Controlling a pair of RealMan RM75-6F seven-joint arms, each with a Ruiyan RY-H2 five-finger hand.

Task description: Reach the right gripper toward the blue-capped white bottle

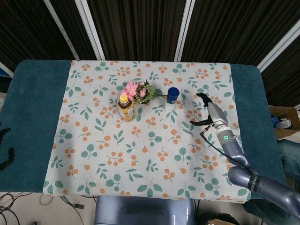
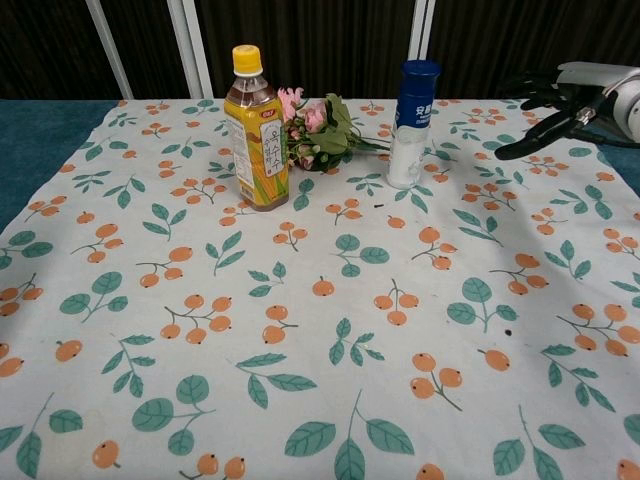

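One upright white plastic bottle with a blue cap [image 1: 172,99] stands toward the bench's far edge, near its middle. The right hand [image 1: 206,111], fingers spread and empty, hovers well apart; the reach is underway. Next, close leftward toward the bottle.

Matt printed cloth [image 1: 154,145] covers the table; the blue-capped white bottle [image 2: 411,124] looks smooth plastic (cap slightly glossy).

I see a teal tabletop [image 1: 37,108] under a leaf-and-orange-printed cloth [image 1: 150,154]; a dark slatted wall [image 1: 140,28] with white rails runs along the far side.
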